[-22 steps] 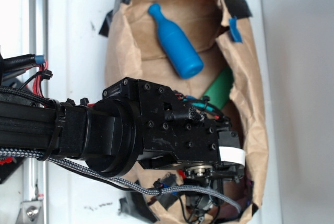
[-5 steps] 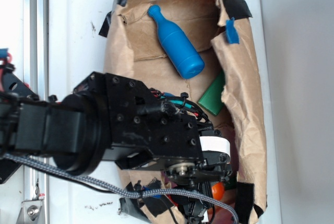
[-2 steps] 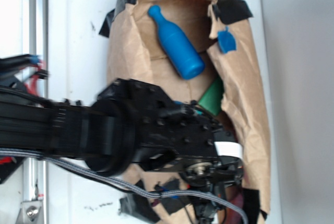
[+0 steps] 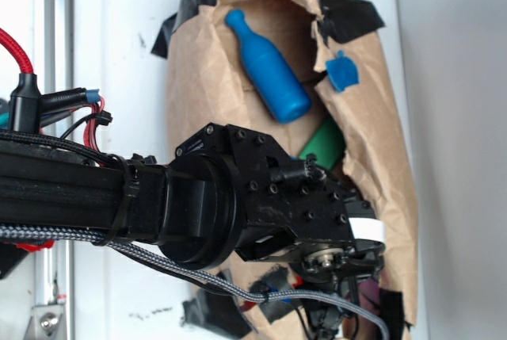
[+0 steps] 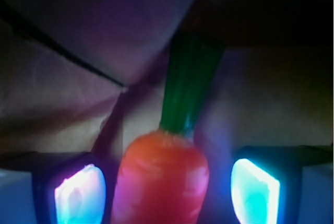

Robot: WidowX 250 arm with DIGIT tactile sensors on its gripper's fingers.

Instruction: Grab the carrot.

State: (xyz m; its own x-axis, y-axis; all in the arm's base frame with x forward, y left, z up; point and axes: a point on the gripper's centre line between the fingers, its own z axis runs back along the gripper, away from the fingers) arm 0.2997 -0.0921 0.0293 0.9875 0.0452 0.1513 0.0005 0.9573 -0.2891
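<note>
Sitting between the two lit fingers [image 5: 81, 197] in the wrist view, the carrot [image 5: 160, 179] is showing its orange body low in the frame, its green top pointing up toward dim brown paper. The left finger is lying just beside the orange body; a dark gap is showing on the right side, so the gripper [image 5: 167, 195] is not clenched on the carrot but merely straddling it.

Looking from the exterior camera, the black arm [image 4: 158, 209] is reaching in from the left, its wrist covering the lower part of the crumpled paper bag [image 4: 198, 78]. The carrot is hidden there. The blue bottle [image 4: 265, 66] is lying tilted inside the bag's upper part, and a green block [image 4: 325, 146] is peeking out just below it, beside the arm.
</note>
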